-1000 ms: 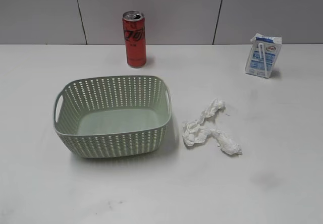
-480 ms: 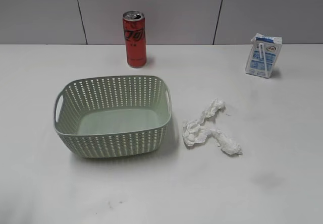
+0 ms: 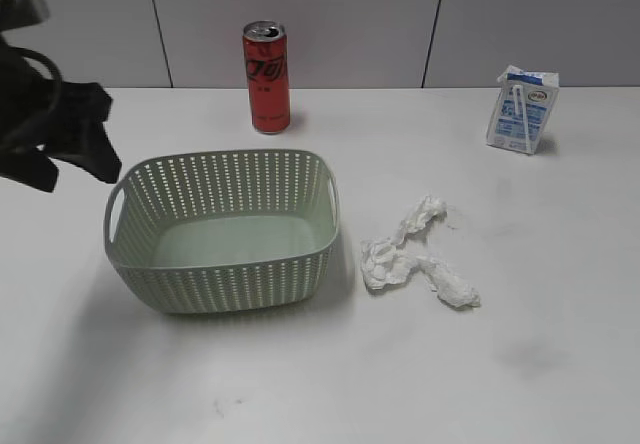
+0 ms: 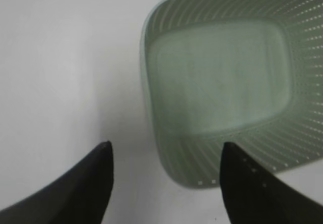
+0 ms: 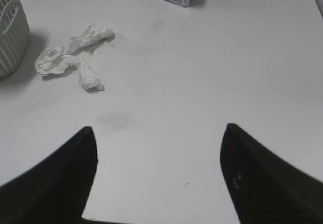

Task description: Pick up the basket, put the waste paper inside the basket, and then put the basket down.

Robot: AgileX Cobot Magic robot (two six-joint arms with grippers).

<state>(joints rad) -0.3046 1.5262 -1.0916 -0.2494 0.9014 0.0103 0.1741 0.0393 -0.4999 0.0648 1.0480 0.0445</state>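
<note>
On the white table (image 3: 560,344) sits the pale sage-green slotted plastic basket (image 3: 225,229), upright, with nothing inside it. My left gripper (image 4: 164,156) hangs above the basket's left end, its jaws spread apart and holding nothing; from the exterior view that black arm shows at the upper left, just beside the basket's left cut-out handle and not touching it. Just to the right of the basket, apart from its wall, lies the crumpled white waste paper (image 3: 415,254), a twisted strip joined to two wads. My right gripper (image 5: 159,133) hovers over bare table, well away from the paper, with its jaws wide apart and holding nothing. Behind the basket stands a red drink can (image 3: 266,76), and at the far right a blue-and-white drink carton (image 3: 521,110).
</note>
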